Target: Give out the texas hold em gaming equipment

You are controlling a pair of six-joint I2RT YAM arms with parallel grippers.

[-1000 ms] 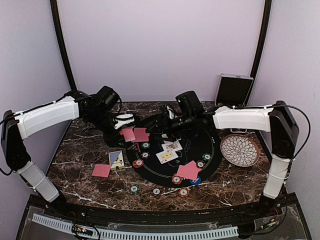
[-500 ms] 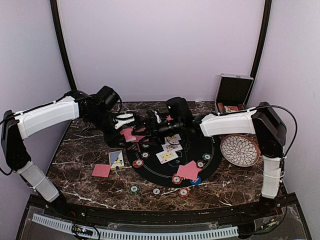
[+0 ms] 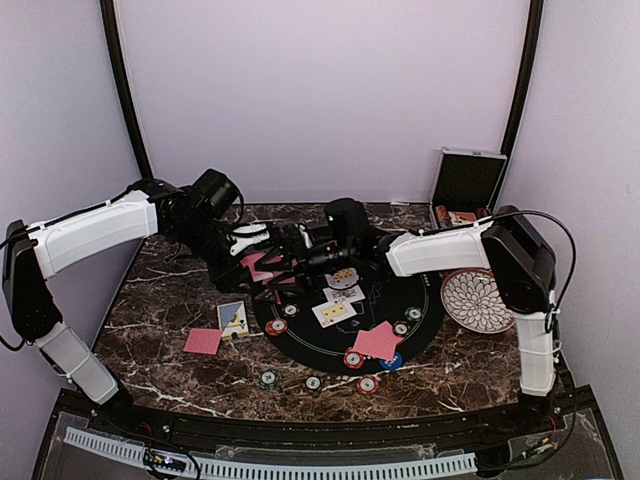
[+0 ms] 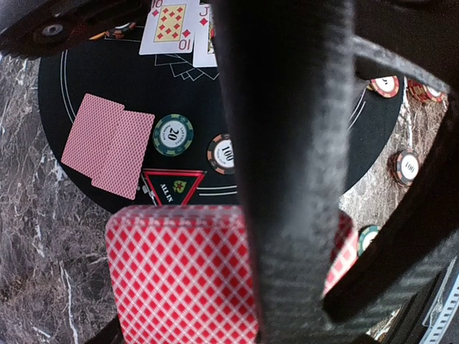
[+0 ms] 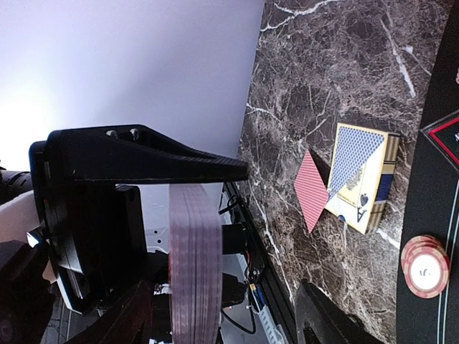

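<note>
Red-backed deck (image 4: 179, 279) clenched in left claw (image 3: 262, 260); right claw (image 3: 297, 255) closing; case (image 3: 466, 180) holds red pieces (image 3: 462, 216).

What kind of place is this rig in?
Likely a lab robot cell staged as a poker table: plain lilac walls enclose a marble tabletop, with a round black mat carrying playing cards and poker chips.

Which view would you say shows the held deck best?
Left wrist: the deck fills the foreground, its red back showing. Right wrist shows the deck edge-on. Top external shows only a small red patch.
</note>
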